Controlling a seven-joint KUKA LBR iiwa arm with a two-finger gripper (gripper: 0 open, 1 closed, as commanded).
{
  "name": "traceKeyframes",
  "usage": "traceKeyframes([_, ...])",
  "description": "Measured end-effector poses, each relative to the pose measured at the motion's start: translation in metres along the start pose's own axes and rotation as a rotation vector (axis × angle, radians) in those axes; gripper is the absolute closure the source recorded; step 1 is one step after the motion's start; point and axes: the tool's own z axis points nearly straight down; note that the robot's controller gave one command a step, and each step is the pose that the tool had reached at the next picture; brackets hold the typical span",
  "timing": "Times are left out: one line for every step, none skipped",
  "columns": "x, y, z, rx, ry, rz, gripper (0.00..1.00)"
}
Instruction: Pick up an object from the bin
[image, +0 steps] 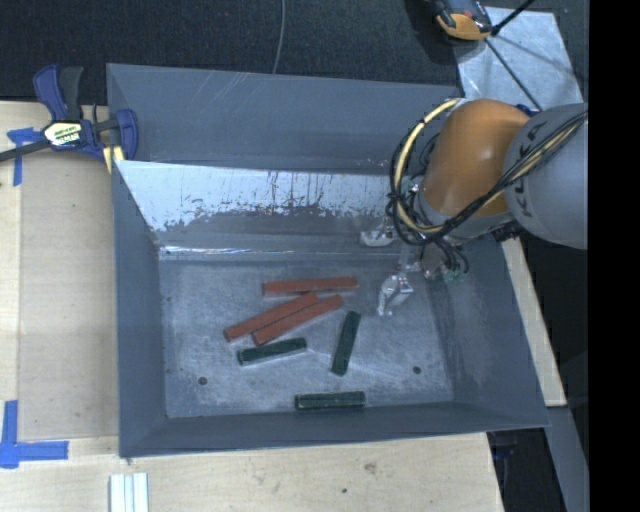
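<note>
The grey bin (140, 300) holds sticks. The gripper (386, 265) is spread, empty. The thin green stick (344, 343) could slip out.

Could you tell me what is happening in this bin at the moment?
A robot arm reaches in from the right, its hand low over the floor of the grey metal bin. Nearest to it lie a dark green bar and a cluster of flat reddish-brown sticks. Two more dark green bars lie nearer the front wall.
</note>
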Motion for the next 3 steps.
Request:
traceKeyframes([-0.008,0.066,0.022,0.001,-0.016,-0.119,1.0])
traceKeyframes([-0.008,0.066,0.022,0.001,-0.016,-0.119,1.0])
traceKeyframes([0.003,0.057,-0.123,0.0,0.003,-0.08,1.0])
